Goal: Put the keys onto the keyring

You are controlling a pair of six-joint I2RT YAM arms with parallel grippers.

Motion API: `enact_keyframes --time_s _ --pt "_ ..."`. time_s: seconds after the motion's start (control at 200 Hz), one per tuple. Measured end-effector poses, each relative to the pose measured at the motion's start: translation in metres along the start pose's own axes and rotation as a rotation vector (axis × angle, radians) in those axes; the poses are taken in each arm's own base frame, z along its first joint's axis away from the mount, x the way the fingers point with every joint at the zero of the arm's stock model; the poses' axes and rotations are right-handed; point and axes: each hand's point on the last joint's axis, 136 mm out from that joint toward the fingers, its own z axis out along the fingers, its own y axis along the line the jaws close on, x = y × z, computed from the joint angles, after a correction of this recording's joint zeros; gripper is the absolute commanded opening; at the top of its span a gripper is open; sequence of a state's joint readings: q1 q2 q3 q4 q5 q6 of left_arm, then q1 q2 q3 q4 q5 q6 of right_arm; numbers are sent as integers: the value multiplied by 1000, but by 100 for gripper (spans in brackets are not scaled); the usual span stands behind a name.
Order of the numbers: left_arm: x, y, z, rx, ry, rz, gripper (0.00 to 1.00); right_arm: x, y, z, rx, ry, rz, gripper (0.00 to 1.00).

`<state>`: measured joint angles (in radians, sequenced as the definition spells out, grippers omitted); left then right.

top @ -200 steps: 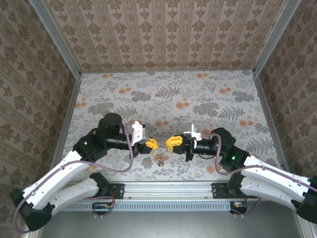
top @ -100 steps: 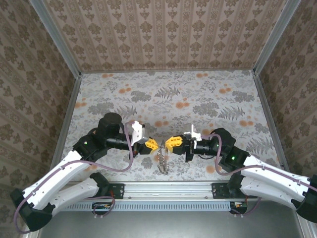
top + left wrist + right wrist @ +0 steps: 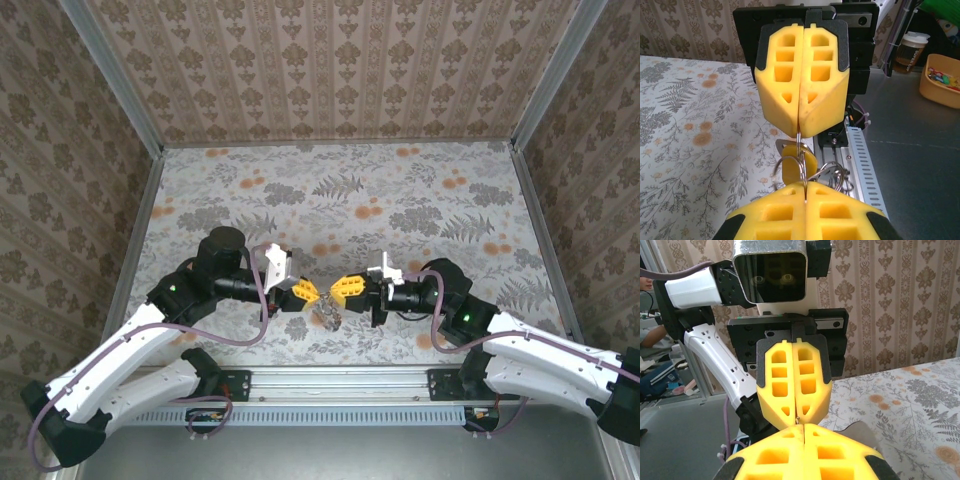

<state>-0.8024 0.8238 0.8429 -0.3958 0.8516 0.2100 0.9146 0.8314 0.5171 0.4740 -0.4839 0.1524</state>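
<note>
My left gripper [image 3: 310, 292] and right gripper [image 3: 342, 288] meet tip to tip above the table's near middle. Both are shut on the keyring [image 3: 800, 152], a thin silvery wire ring running from one closed pad seam into the other. In the left wrist view my left gripper [image 3: 805, 186] sits at the bottom and the right gripper [image 3: 800, 131] faces it from above. The keys [image 3: 788, 169], one with a yellow head, hang from the ring beside further wire loops [image 3: 834, 175]. From above, the keys [image 3: 327, 316] form a small metal cluster under the fingertips. The right wrist view has my right gripper [image 3: 804, 426] touching the left gripper [image 3: 796, 412].
The floral table cloth [image 3: 340, 200] stretches far behind the grippers. An aluminium rail [image 3: 340, 385] runs along the near edge just below the hanging keys. Patterned walls [image 3: 340, 70] close in three sides. Purple cables [image 3: 262, 300] loop beside the left wrist.
The right gripper has moved slightly left, closing the gap to the left gripper. The key cluster, hanging lower half a second ago, now sits higher, tucked under the fingertips.
</note>
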Motion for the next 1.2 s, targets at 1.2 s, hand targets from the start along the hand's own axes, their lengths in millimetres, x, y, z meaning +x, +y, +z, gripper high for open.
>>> enact_keyframes --time_s 1.2 --pt "-6 -4 0 48 -16 -12 0 -7 3 -4 -2 -19 -28 0"
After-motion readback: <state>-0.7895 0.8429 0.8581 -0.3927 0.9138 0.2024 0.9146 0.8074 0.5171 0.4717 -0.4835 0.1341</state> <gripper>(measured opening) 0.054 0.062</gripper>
